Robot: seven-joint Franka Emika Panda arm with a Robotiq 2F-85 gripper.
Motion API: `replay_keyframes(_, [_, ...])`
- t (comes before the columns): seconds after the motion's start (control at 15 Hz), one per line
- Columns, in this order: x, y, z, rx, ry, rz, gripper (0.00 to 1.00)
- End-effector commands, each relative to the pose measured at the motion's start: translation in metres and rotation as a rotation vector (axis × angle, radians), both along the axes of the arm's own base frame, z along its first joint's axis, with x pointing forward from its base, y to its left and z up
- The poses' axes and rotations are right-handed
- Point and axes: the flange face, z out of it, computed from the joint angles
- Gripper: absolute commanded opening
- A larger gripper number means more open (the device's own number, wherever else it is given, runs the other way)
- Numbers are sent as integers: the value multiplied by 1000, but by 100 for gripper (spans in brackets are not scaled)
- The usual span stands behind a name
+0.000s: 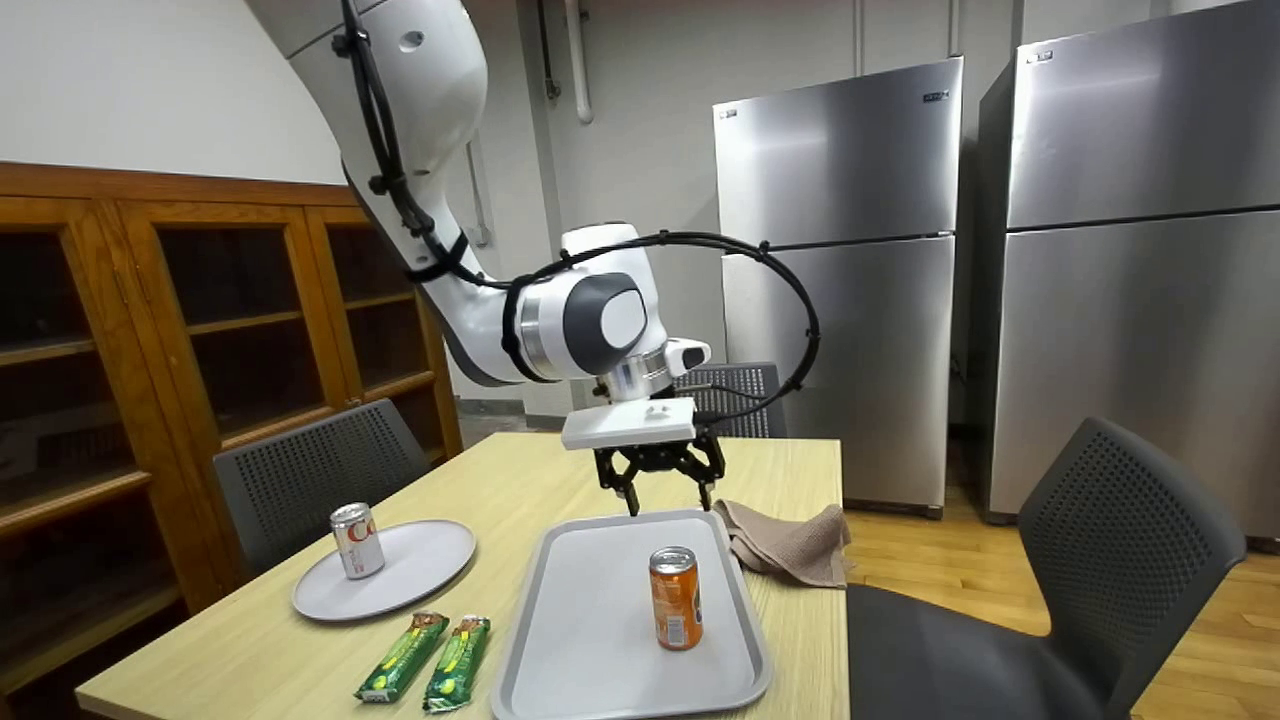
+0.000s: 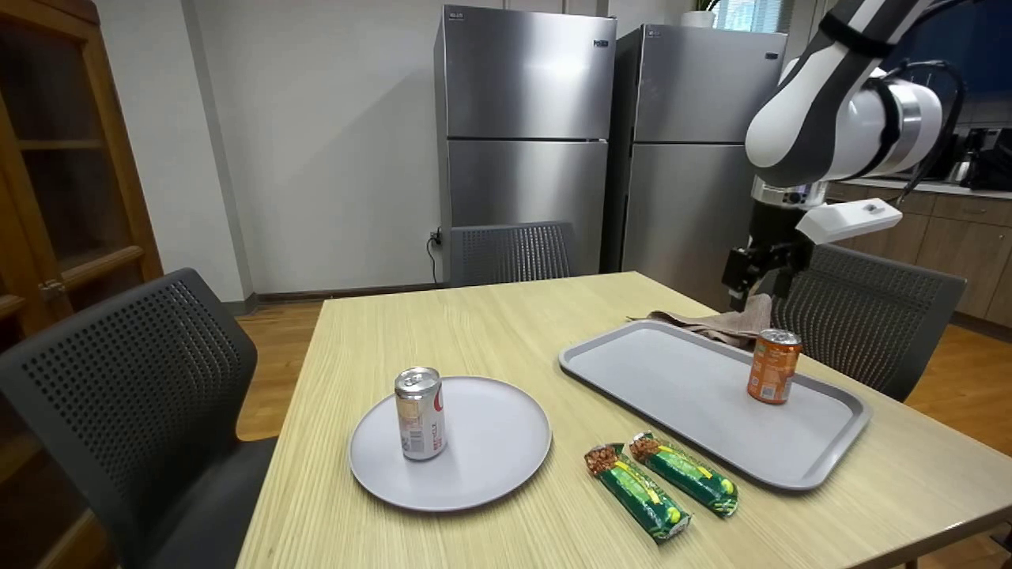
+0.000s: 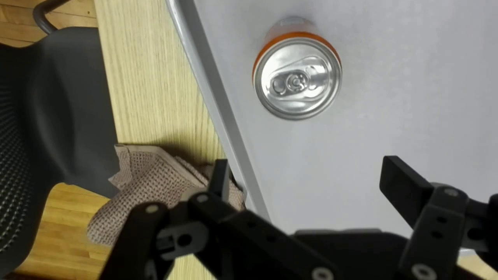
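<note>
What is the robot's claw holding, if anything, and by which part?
Nothing is held: the gripper stands open and empty. The orange can stands upright on the gray tray, apart from it.

In the wrist view, the claw [image 3: 305, 173] hides part of the cloth [image 3: 155, 186] beside the tray [image 3: 389, 116]; in the exterior views, the top edge crops the arm [image 1: 440, 110]; lettering on the bars [image 2: 639, 494] is illegible.
</note>
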Motion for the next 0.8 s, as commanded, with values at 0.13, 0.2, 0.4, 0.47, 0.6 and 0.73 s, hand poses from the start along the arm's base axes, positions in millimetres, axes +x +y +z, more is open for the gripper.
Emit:
replay_keyframes(0.13, [-3, 37, 32, 17, -57, 53, 100])
replay_keyframes(0.2, [-2, 46, 35, 20, -62, 65, 100])
replay_keyframes(0.4, [-1, 75, 42, 27, -73, 105, 100])
replay_keyframes(0.47, [-1, 85, 44, 29, -75, 122, 100])
replay_keyframes(0.6, [-1, 104, 46, 32, -78, 154, 100])
replay_keyframes(0.73, [-2, 125, 48, 34, -79, 190, 100])
